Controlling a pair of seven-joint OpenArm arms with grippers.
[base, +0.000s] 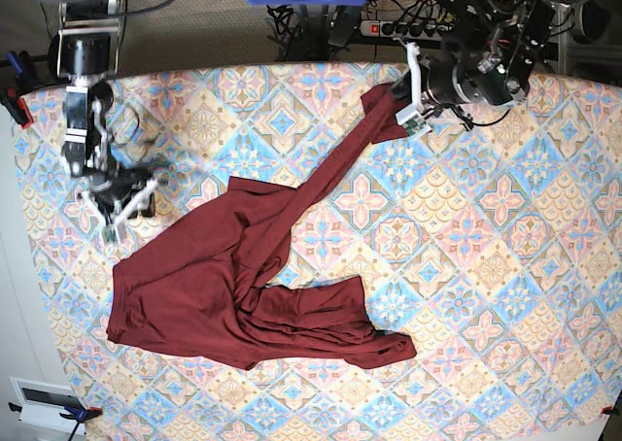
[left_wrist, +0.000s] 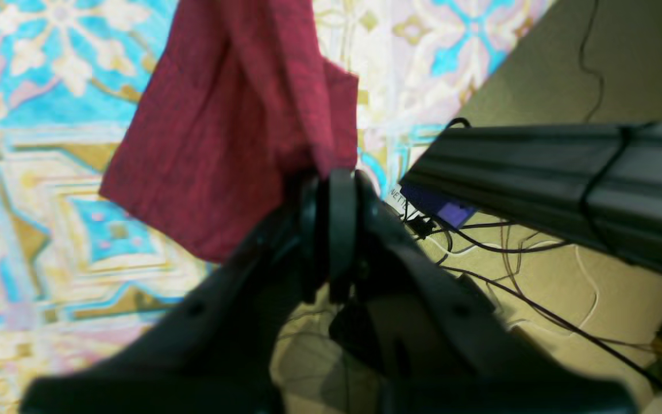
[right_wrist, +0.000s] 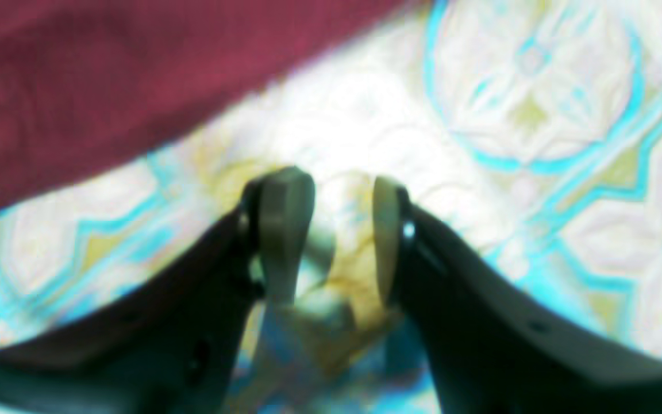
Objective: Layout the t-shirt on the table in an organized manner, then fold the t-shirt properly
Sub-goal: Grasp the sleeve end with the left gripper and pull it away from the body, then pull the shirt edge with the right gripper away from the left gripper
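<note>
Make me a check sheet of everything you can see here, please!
Surface: table under a pastel tile-pattern cloth.
Job's things: t-shirt bunched and creased, not laid flat; one end lifted and stretched toward the far edge.
Clutter: nothing seen on the table.
Grippers: left gripper shut on the t-shirt's end; right gripper open, empty, beside the t-shirt's edge.
Cables: black wires trailing on the floor; power strip with plugs past the far edge.
Surroundings: black beam beside the table; clamps at its edge.
</note>
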